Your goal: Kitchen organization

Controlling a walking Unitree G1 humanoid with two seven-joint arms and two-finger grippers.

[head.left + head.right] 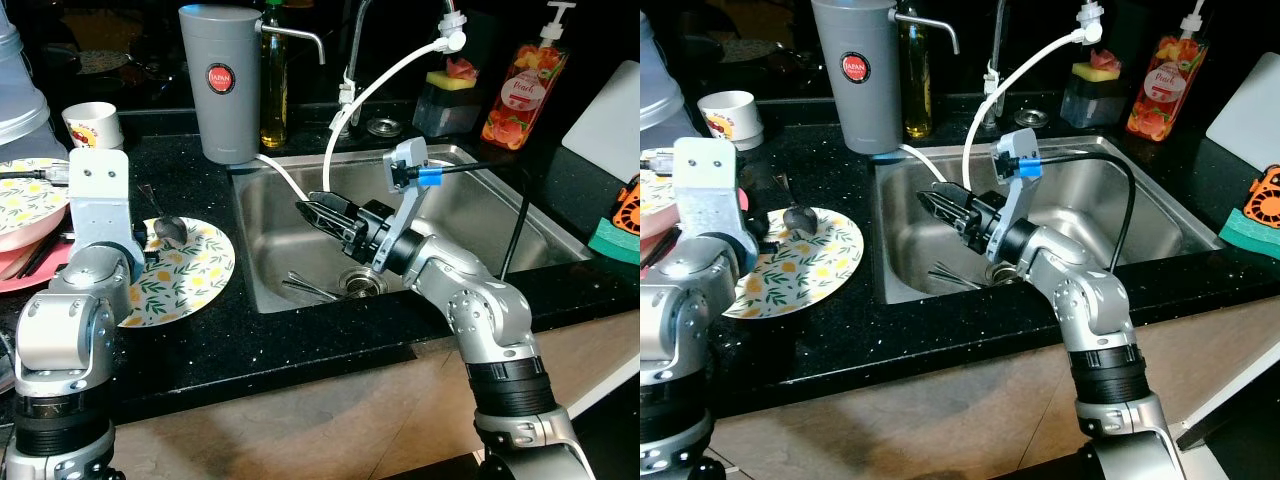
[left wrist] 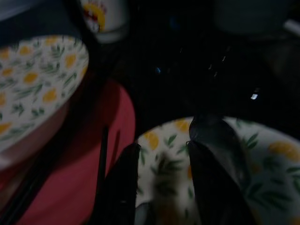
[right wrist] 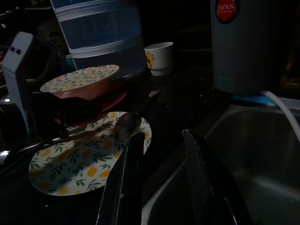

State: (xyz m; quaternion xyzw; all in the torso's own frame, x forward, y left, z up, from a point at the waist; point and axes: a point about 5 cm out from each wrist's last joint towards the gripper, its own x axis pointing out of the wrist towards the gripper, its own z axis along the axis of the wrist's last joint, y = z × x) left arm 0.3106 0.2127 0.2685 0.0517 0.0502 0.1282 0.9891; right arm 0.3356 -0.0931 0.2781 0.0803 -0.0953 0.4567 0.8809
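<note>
Left eye view: right gripper (image 1: 318, 211) is hovering over the sink (image 1: 500, 215), near its left wall, fingers spread, nothing between them. Cutlery (image 1: 305, 288) is lying on the sink bottom beside the drain (image 1: 358, 282). Floral plate (image 1: 190, 275) is sitting on the black counter (image 1: 300, 340) just left of the sink, with a spoon (image 1: 166, 229) resting on it. Grey canister (image 1: 219, 82) is standing behind the sink's left corner.

Right eye view: same layout — a white cup (image 1: 731, 117) is standing at the counter's back left.

Left wrist view: dark. Left gripper (image 2: 161, 187) is hanging over the floral plate, fingers (image 2: 123, 187) apart, the spoon's bowl just off one fingertip. A red plate (image 2: 84, 159) is lying next to it.

Right wrist view: fingers (image 3: 129, 183) are standing apart over the sink edge, pointing toward the floral plate and spoon — a floral bowl (image 3: 79, 79) is sitting beyond them.
</note>
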